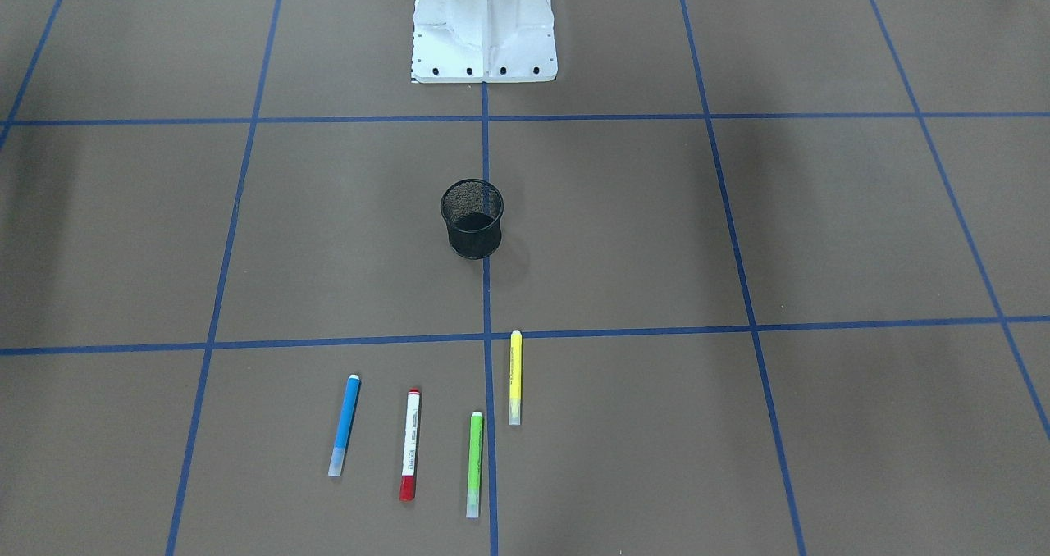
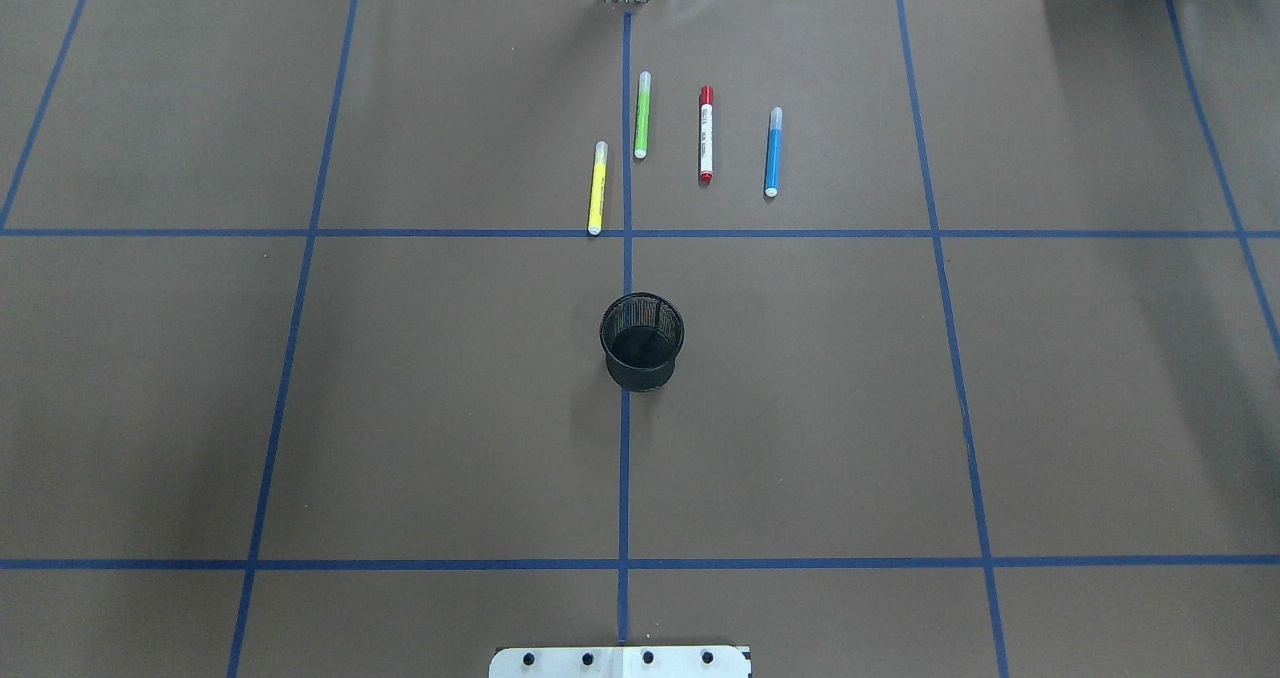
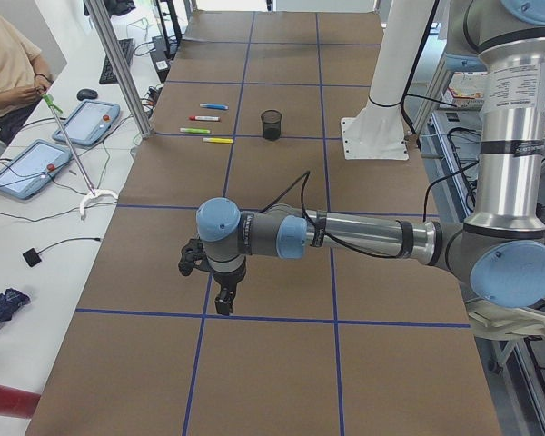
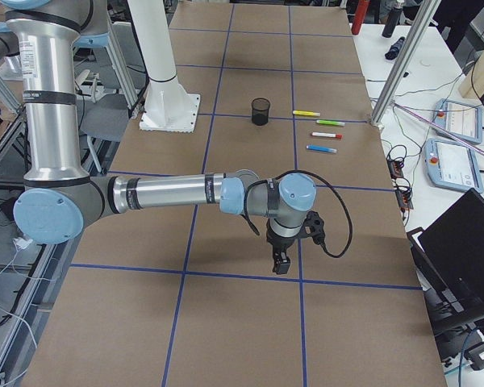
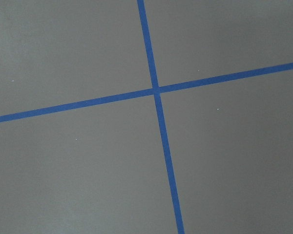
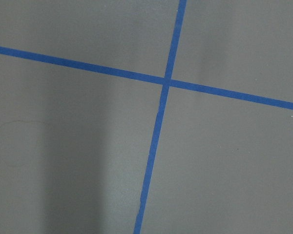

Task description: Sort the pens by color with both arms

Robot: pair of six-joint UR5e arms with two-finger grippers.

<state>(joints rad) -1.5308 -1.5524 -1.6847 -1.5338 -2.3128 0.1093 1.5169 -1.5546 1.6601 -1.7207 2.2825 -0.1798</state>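
A round black mesh cup (image 2: 641, 341) stands upright at the middle of the brown paper-covered desk (image 2: 300, 408), on a blue tape line (image 2: 624, 478); its inside shows only its dark floor. Beyond it, on the far side, four slim pens lie flat, roughly parallel and apart: yellow pen (image 2: 597, 187) left of the line, green pen (image 2: 642, 115) just right of it, then white pen with red ends (image 2: 706, 134), then blue pen (image 2: 773, 152). The left arm (image 3: 345, 236) and right arm (image 4: 169, 193) each reach out level over opposite desk ends, wrists bent down, jaws pointing down; whether they're open, I cannot tell.
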